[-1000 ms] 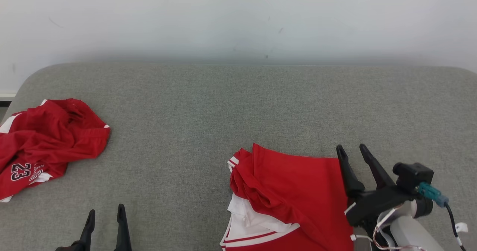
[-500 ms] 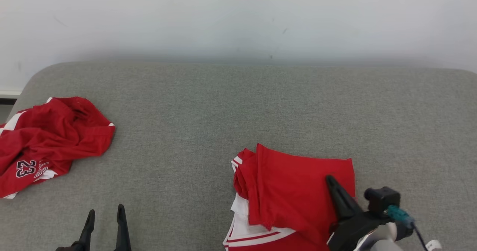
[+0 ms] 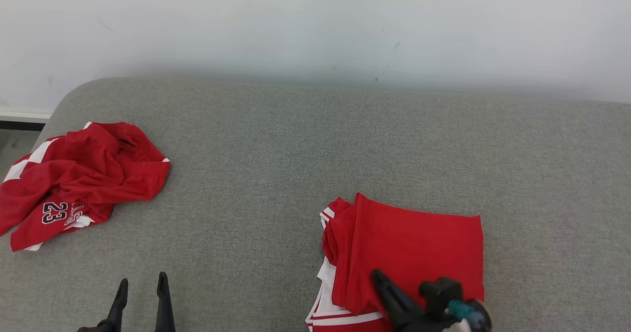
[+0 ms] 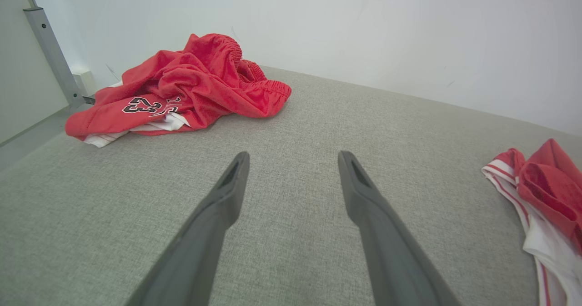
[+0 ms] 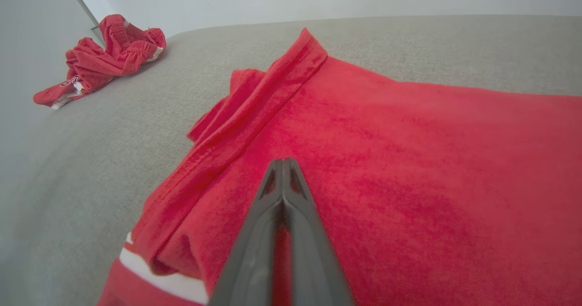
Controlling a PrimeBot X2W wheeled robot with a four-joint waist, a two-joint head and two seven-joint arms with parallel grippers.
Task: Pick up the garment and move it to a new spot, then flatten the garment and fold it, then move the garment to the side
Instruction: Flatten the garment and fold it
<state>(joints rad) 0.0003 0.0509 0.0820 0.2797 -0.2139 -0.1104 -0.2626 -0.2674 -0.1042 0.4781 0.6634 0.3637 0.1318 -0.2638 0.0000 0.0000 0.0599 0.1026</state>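
Observation:
A folded red garment [image 3: 409, 253] with white trim lies at the front right of the grey cushion. My right gripper [image 3: 377, 275] is over its near part, fingers pointing up the cloth. In the right wrist view its two fingers meet at the tips [image 5: 283, 163], shut, low over the top red layer [image 5: 409, 160], with no cloth pinched between them. My left gripper [image 3: 141, 282] hovers open at the front left with nothing between its fingers [image 4: 227, 192], and the garment's white-trimmed edge [image 4: 541, 197] lies off to its right.
A second red garment [image 3: 84, 174], crumpled and marked 23, lies at the cushion's far left edge [image 4: 182, 87]. Bare grey cushion [image 3: 276, 164] stretches between the two garments and behind them, up to a white wall [image 3: 315, 21].
My right gripper has come in from the garment's right edge to over its near part, and its fingers have gone from open to shut. The head camera has shifted; the left gripper holds still.

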